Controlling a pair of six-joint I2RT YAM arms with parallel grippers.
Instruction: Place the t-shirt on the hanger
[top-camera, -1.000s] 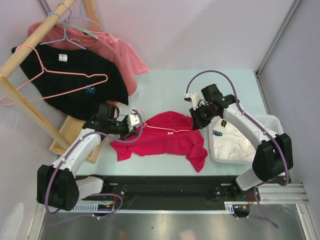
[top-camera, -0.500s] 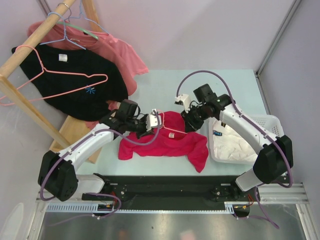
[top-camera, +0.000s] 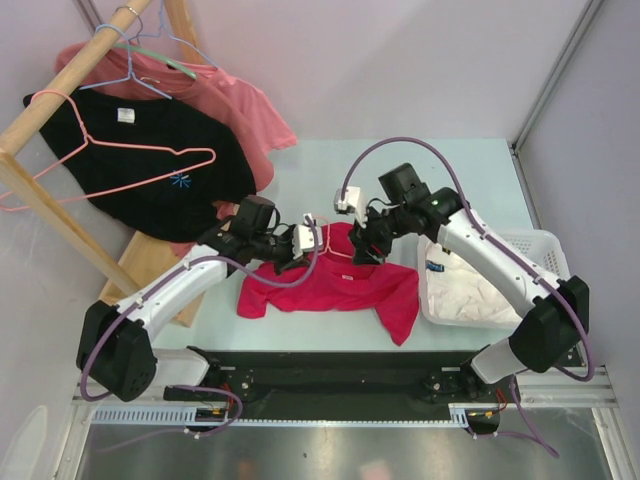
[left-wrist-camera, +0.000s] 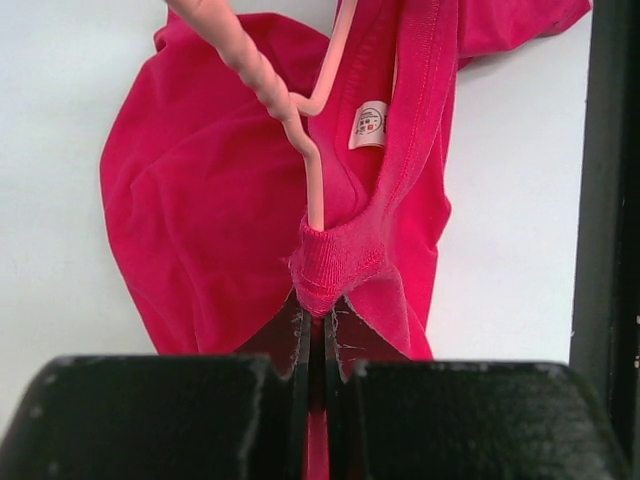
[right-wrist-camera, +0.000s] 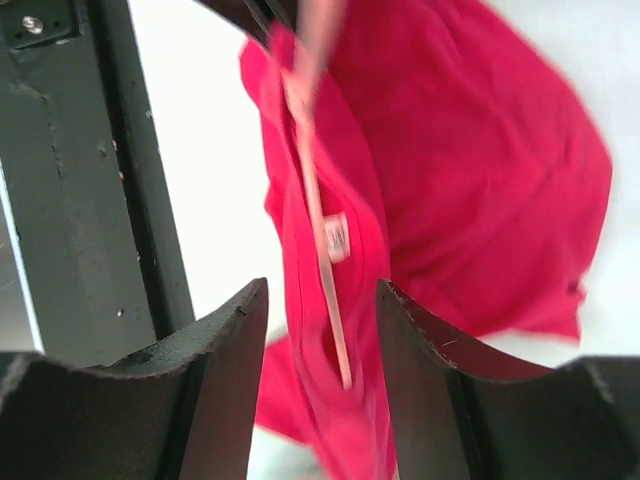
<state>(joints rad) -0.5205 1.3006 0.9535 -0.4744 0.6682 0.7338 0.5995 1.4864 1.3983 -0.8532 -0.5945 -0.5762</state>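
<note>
The crimson t-shirt (top-camera: 335, 285) lies crumpled on the table between the arms. The pink wire hanger (left-wrist-camera: 300, 130) runs down into its neck opening, beside the white label (left-wrist-camera: 369, 124). In the top view the hanger shows as a pale line (top-camera: 338, 259) at the collar. My left gripper (left-wrist-camera: 318, 310) is shut on a fold of the collar; it sits at the shirt's upper left in the top view (top-camera: 302, 243). My right gripper (right-wrist-camera: 320, 335) is open just above the collar, with the hanger wire (right-wrist-camera: 325, 290) and red cloth (right-wrist-camera: 480, 190) between its fingers; it also shows in the top view (top-camera: 363, 247).
A white basket (top-camera: 535, 245) of white cloth stands at the right. A wooden rack (top-camera: 50, 215) at the back left carries a black t-shirt (top-camera: 150, 185), a salmon t-shirt (top-camera: 235, 110), a second pink hanger (top-camera: 140, 147), a blue hanger (top-camera: 135, 82) and a green one (top-camera: 165, 62). A black rail (top-camera: 330, 365) runs along the front.
My left gripper has moved right, drawing the collar with it. My right gripper has swung left and now hovers over the collar and hanger wire. The shirt still lies in about the same place.
</note>
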